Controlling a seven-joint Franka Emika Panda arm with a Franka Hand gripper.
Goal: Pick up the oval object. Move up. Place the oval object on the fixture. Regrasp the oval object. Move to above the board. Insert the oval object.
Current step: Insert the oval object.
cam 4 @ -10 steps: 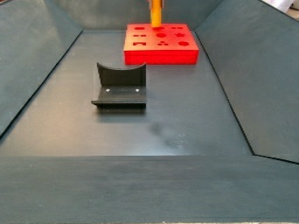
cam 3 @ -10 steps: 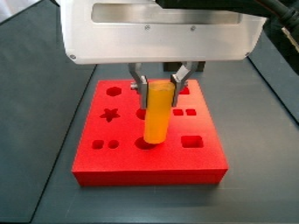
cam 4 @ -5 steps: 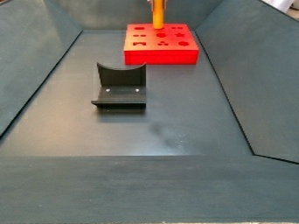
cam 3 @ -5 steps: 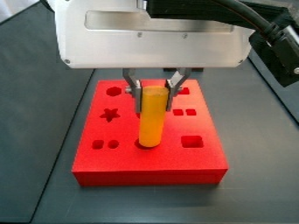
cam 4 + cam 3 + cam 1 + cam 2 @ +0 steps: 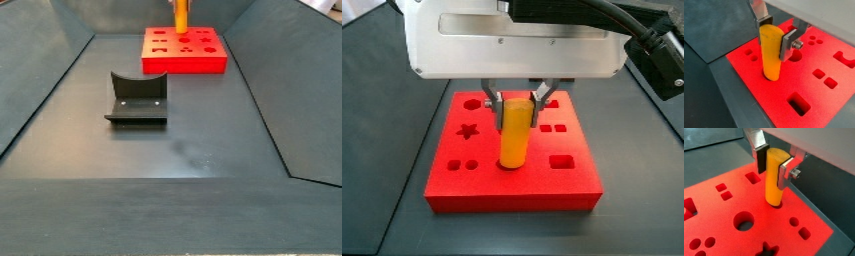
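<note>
Oval object (image 5: 769, 52) upright | pinched at top by tool (image 5: 775, 34) | bottom just above board (image 5: 757, 95) hole

I see my gripper (image 5: 517, 98) hanging straight down from the white wrist housing (image 5: 519, 38), fingers (image 5: 789, 43) vertical and clamped on the upper part of the oval object (image 5: 770, 52) between their pads

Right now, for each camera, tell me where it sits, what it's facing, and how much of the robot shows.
Wrist views: on the arm, looking down at the gripper holding the oval object just above the board.
Side view: close by the board, gripper housing above.
Side view: far back, fixture nearest, board beyond.
All share peg and board.
</note>
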